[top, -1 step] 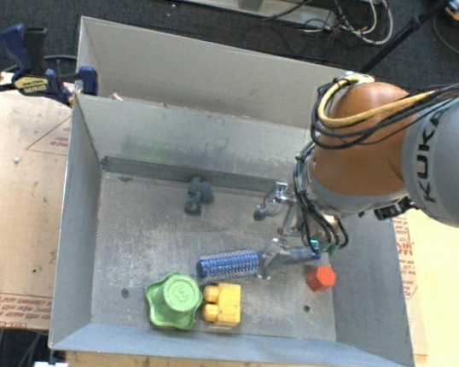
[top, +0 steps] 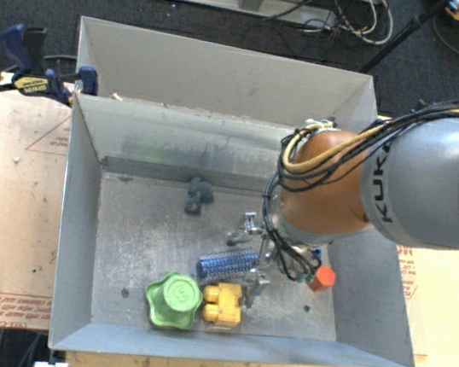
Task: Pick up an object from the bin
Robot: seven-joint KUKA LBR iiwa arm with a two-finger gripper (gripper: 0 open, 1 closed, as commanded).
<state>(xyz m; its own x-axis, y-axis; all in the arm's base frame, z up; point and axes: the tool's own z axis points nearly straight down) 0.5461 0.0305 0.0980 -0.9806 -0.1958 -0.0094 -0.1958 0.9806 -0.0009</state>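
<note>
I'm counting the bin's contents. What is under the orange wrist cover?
Just below the wrist cover in the view, a small orange-red piece and a blue ridged piece show. The bin floor directly beneath is covered.
</note>
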